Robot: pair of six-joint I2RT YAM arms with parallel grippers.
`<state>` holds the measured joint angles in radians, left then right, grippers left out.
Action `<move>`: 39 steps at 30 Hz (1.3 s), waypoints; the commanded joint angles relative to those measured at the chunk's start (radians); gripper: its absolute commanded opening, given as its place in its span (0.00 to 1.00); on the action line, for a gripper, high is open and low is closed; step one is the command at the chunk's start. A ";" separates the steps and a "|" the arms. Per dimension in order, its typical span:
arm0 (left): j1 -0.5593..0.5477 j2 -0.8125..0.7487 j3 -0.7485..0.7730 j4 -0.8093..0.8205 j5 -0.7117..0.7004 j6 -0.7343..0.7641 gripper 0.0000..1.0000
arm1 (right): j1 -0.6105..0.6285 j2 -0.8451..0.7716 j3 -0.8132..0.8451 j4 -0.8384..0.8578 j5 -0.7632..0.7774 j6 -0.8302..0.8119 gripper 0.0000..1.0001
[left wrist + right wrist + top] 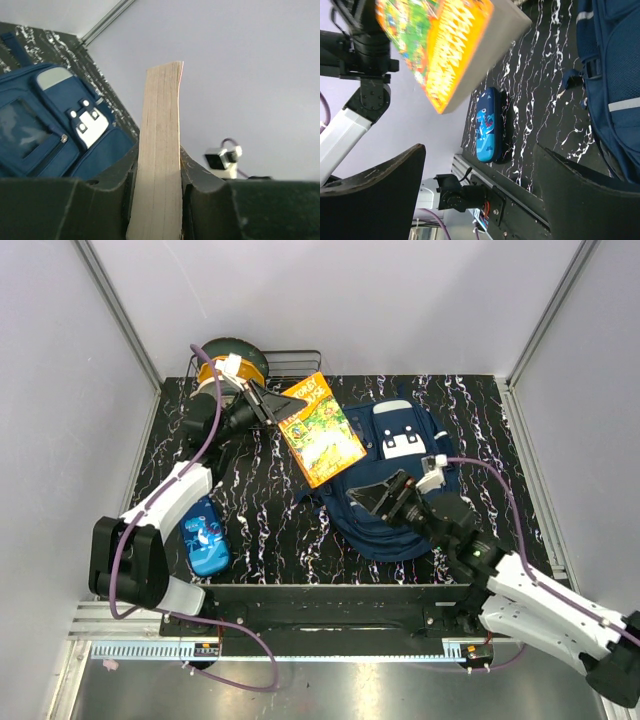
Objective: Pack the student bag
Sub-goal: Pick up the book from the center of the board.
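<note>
**Book aloft, bag lying ready**

My left gripper is closed narrow on one end of a thick orange picture book, holding it clear of the table with the cover facing up. The left wrist view shows the page block pinched squarely between both fingers. I judge that grip firm enough for a heavy book.

The student bag lies flat at centre-right of the table, white patches up. From overhead, the book's lower corner overlaps the bag's left edge, so the book is already close to where it must go.

My right gripper hovers over the bag's near-left part, jaws spread wide and empty. I think it is placed to take the book from my left gripper. I cannot see the bag's opening.

A blue pencil case lies on the table beside the left arm, not yet packed.
</note>
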<state>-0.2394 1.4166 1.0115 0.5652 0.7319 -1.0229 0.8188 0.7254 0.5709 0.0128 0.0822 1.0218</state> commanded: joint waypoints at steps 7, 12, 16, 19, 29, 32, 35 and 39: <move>-0.015 -0.018 -0.008 0.338 -0.025 -0.193 0.00 | 0.002 0.157 -0.069 0.470 -0.059 0.092 0.95; -0.017 -0.015 -0.034 0.375 -0.032 -0.218 0.00 | -0.001 0.187 -0.115 0.639 -0.079 0.110 0.95; -0.024 -0.010 -0.024 0.381 -0.016 -0.221 0.00 | -0.001 0.197 -0.124 0.661 -0.067 0.107 0.95; -0.044 -0.024 -0.024 0.352 -0.018 -0.201 0.00 | -0.033 0.221 -0.125 0.685 -0.078 0.112 0.96; -0.077 -0.035 -0.062 0.378 -0.020 -0.224 0.00 | -0.178 0.442 -0.132 1.040 -0.289 0.251 0.89; -0.080 -0.027 -0.077 0.397 -0.026 -0.238 0.00 | -0.179 0.505 -0.132 1.154 -0.340 0.282 0.82; -0.083 -0.021 -0.082 0.400 -0.032 -0.244 0.00 | -0.179 0.558 -0.146 1.272 -0.377 0.320 0.68; -0.087 -0.018 -0.079 0.388 -0.031 -0.233 0.00 | -0.181 0.574 -0.158 1.316 -0.389 0.339 0.43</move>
<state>-0.3176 1.4345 0.9184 0.8349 0.7296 -1.2327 0.6418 1.2911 0.4274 1.1458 -0.2535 1.3247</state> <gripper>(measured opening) 0.297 0.519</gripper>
